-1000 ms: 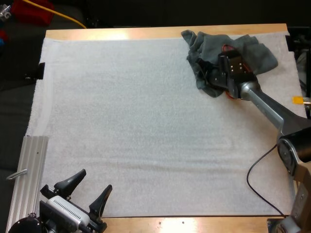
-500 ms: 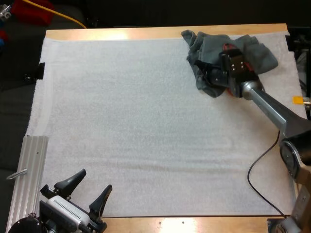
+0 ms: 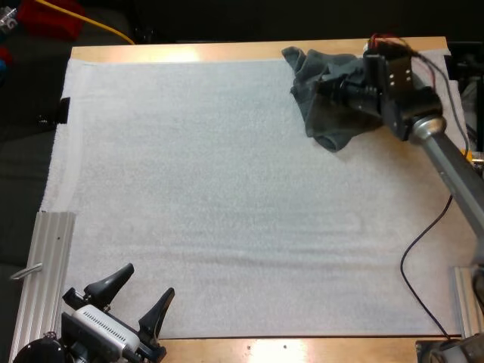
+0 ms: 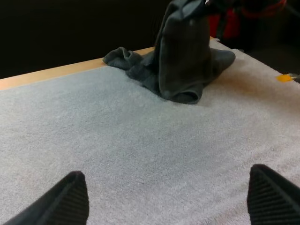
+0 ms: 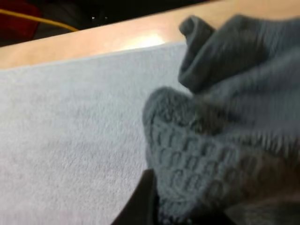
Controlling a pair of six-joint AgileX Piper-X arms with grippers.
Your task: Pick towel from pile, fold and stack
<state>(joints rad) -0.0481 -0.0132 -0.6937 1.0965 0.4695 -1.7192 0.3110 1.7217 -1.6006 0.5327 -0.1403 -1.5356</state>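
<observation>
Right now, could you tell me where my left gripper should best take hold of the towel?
Probably the rounded lower fold of the towel, from the near side: the right gripper pinches its top, so it hangs peaked, that fold facing the left gripper.

Left arm [image 3: 91,336] sits high at the near left, and the left gripper [image 3: 149,280] points forward with its two black fingers [image 4: 70,199] spread wide apart, touching nothing. Right arm [image 3: 446,151] is stretched to the far right with the wrist raised. The right gripper [image 3: 327,89] points leftward, clamped on a fold of the towel [image 3: 333,125], which it holds partly raised.
</observation>
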